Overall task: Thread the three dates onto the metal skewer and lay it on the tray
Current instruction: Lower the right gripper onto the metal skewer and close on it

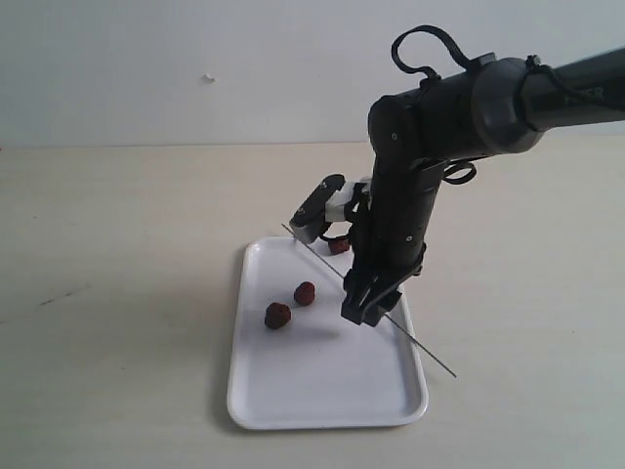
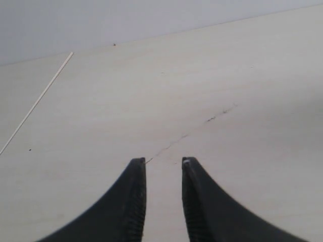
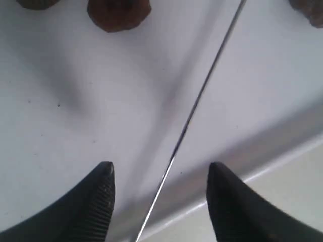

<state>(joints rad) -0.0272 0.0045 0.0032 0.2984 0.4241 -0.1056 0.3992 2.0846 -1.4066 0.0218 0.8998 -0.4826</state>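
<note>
The white tray (image 1: 322, 391) lies on the table. Two dates (image 1: 277, 316) (image 1: 305, 293) rest loose on its left half, and a third date (image 1: 339, 244) shows partly behind the arm at the far rim. The thin metal skewer (image 1: 430, 357) runs slantwise across the tray and pokes out past its right rim. My right gripper (image 1: 363, 315) points down over it, open, and nothing is threaded on it. In the right wrist view the skewer (image 3: 202, 91) passes untouched between the fingers of the right gripper (image 3: 160, 166). My left gripper (image 2: 164, 161) is open over bare table.
Pale wooden table (image 1: 117, 244) surrounds the tray, with a white wall behind. The tray rim (image 3: 262, 151) crosses under the right fingers. A thin dark crack mark (image 2: 217, 117) and a pale straight line (image 2: 35, 103) show on the table in the left wrist view.
</note>
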